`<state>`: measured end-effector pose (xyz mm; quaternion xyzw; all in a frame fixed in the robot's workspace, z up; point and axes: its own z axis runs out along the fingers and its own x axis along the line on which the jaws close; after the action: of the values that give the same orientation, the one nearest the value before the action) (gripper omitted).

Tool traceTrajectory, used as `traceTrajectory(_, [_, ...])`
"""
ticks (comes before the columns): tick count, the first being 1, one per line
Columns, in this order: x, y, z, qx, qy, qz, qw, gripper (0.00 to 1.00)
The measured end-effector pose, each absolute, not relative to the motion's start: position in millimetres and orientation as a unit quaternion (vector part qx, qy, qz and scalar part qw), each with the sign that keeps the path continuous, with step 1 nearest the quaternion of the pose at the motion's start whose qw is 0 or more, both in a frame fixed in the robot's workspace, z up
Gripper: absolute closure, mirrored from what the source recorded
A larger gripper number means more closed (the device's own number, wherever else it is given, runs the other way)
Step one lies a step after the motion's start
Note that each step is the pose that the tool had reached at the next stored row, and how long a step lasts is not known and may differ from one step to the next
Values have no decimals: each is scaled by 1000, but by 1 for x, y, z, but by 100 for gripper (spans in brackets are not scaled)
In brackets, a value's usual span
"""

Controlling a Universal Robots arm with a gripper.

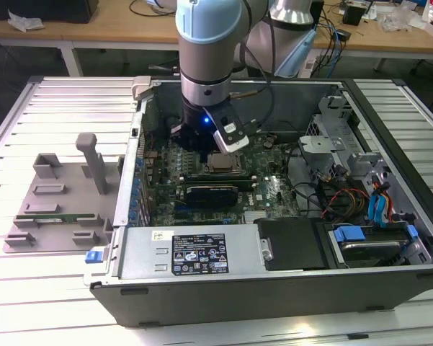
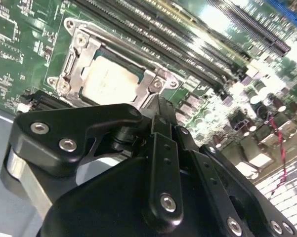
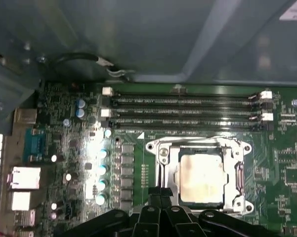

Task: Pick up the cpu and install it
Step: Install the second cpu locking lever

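Observation:
The cpu (image 1: 222, 161) (image 2: 111, 79) (image 3: 201, 177) lies flat in the socket on the green motherboard (image 1: 274, 194), inside the open computer case. Its pale metal top plate faces up, and a silvery socket frame (image 3: 163, 153) surrounds it. My gripper (image 1: 202, 151) (image 2: 158, 103) (image 3: 160, 193) hangs just above the board at the socket's edge, beside the cpu. Its black fingers (image 2: 160, 128) are pressed together with nothing between them. In the exterior view the arm's wrist hides part of the board behind the socket.
Memory slots (image 3: 188, 106) run along one side of the socket and a black expansion card (image 1: 211, 193) lies beyond them. Case walls (image 1: 140, 144), a drive cage with blue parts (image 1: 371, 238) and cables (image 1: 331, 198) ring the board. A grey fixture tray (image 1: 57, 202) sits outside, at the exterior view's left.

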<state>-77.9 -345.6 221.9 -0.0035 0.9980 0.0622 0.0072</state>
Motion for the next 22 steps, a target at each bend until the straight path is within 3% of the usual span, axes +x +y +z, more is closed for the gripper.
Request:
traceTrajectory(9, [-38,-345,221,1,998,62,2,89])
traceTrajectory(22, [-38,-342,230,1,998,62,2,89])
